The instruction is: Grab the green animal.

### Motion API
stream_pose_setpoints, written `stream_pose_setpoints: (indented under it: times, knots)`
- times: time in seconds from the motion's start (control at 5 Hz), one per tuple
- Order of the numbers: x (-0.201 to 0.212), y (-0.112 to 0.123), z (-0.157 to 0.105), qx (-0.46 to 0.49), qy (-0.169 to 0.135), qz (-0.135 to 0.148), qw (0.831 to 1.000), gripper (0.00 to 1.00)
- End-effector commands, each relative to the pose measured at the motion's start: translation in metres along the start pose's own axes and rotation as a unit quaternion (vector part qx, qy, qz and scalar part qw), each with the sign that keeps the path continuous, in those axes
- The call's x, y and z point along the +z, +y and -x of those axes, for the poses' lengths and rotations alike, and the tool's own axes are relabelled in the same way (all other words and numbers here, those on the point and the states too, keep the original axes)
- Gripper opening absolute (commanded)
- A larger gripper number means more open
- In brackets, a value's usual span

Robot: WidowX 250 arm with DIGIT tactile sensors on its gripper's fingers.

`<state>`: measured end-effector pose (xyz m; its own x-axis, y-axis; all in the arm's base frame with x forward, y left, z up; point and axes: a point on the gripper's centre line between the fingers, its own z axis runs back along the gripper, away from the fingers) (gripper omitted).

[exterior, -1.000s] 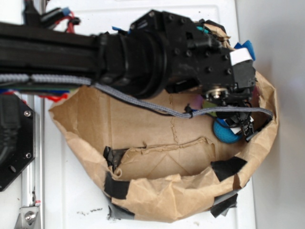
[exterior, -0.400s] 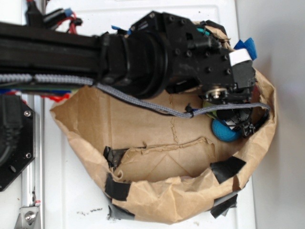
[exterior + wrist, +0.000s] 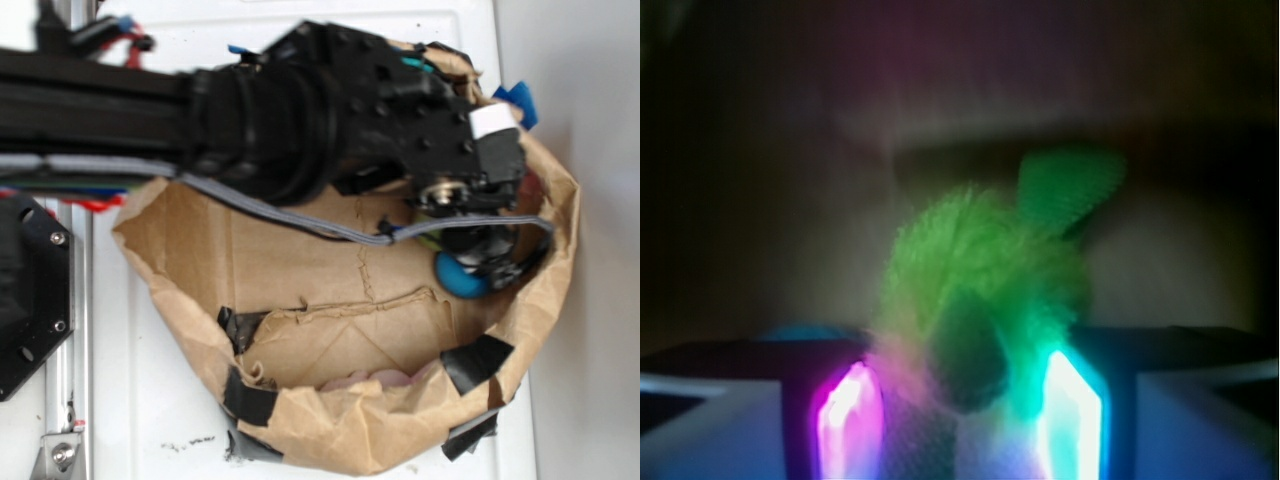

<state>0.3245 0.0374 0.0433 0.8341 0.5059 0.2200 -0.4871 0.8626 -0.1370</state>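
The green animal point(image 3: 980, 270), a fuzzy lime plush with a darker green rounded part, fills the gap between my two glowing pads in the wrist view, its fur pressed against both. My gripper point(image 3: 960, 395) is shut on it. In the exterior view the gripper point(image 3: 492, 262) reaches down into the right end of a brown paper bag point(image 3: 330, 425), and the wrist block hides nearly all of the plush.
A blue ball point(image 3: 458, 278) lies against the gripper's left side inside the bag. A pale pink plush point(image 3: 380, 380) peeks over the bag's near wall. Black tape patches point(image 3: 480, 358) mark the crumpled walls, which stand close around the gripper. A metal rail point(image 3: 70, 330) runs along the left.
The arm and gripper have shifted slightly left. The bag's walls have shifted and deformed with them. The blue ball has shifted left, and the pink plush now shows at the near wall.
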Motion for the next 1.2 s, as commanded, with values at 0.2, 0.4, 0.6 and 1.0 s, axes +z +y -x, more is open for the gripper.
stream_pose_setpoints:
  times: [0.2, 0.4, 0.6, 1.0]
  knots:
    - [0.078, 0.004, 0.032, -0.062, -0.035, 0.039, 0.997, 0.00]
    - [0.077, 0.003, 0.035, -0.065, -0.032, 0.036, 0.997, 0.00]
    - [0.077, 0.000, 0.036, -0.078, -0.021, 0.035, 0.996, 0.00]
    - [0.135, -0.005, 0.055, -0.148, 0.060, 0.060, 0.985, 0.00]
